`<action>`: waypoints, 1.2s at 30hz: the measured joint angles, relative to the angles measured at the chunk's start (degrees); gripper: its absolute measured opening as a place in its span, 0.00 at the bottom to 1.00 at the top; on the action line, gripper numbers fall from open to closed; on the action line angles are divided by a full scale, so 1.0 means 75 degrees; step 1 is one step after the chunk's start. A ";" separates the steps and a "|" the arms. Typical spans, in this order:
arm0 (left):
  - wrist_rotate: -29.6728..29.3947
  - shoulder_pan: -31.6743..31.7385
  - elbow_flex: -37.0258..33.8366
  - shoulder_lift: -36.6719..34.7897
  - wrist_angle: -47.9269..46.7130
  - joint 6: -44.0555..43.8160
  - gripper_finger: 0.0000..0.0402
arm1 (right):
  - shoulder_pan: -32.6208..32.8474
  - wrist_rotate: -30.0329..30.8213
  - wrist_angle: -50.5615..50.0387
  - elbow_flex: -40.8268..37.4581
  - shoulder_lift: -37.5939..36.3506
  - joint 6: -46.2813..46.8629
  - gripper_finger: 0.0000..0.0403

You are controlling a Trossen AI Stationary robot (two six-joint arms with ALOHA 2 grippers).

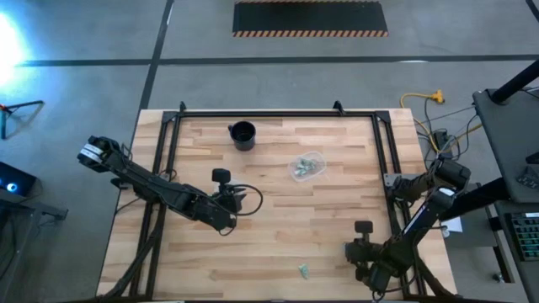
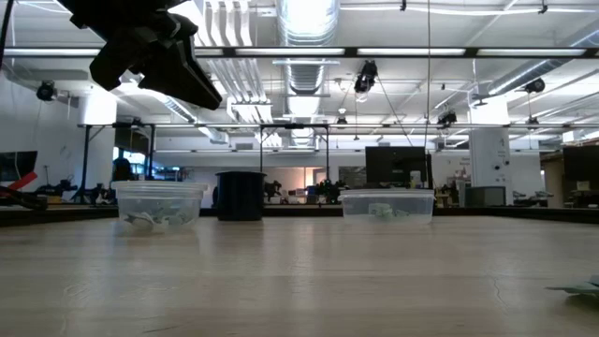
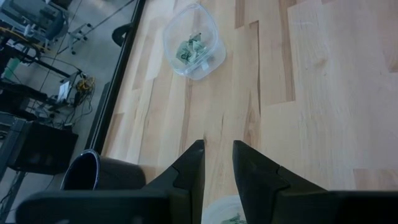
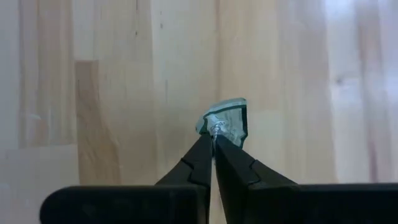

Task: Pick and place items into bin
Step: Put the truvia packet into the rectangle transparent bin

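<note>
Bare table (image 1: 278, 231) between black cup (image 1: 242, 135) and clear cup (image 1: 308, 166).

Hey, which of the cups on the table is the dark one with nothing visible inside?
The black cup near the table's far edge. The clear cup right of it holds pale green pieces, and the other clear cup also has pieces inside.

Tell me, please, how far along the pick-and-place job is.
Done: several pieces already lie in the mid-table clear cup, and more in the second clear cup under the open left tool. In hand: the right tool is shut on one green-and-silvery piece. Left: getting that piece and the loose one on the table into a container.
</note>
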 joint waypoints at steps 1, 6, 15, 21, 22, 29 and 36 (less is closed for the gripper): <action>0.0000 0.0000 0.0000 0.0003 0.0000 0.0000 0.16 | 0.0000 0.0095 -0.0157 0.0056 -0.0055 0.0000 0.02; 0.0000 0.0000 0.0000 0.0000 0.0000 0.0000 0.16 | -0.0019 0.1083 -0.1015 0.0356 -0.0365 -0.0081 0.02; 0.0001 0.0000 0.0000 0.0001 0.0003 0.0000 0.16 | -0.0483 0.2551 -0.1705 0.0536 -0.0901 -0.1024 0.02; 0.0003 0.0000 0.0000 0.0003 0.0023 0.0003 0.16 | -0.1174 0.3457 -0.2022 0.0513 -0.0946 -0.1777 0.02; 0.0003 0.0000 0.0000 0.0003 0.0025 0.0003 0.16 | -0.1328 0.3622 -0.2039 0.0502 -0.0946 -0.1897 0.02; 0.0003 0.0000 0.0000 0.0003 0.0058 0.0003 0.16 | -0.2694 0.4578 -0.2033 0.0377 -0.0943 -0.2312 0.02; 0.0003 0.0000 0.0000 0.0003 0.0058 0.0003 0.16 | -0.4218 0.4633 -0.1951 0.0269 -0.0943 -0.2796 0.02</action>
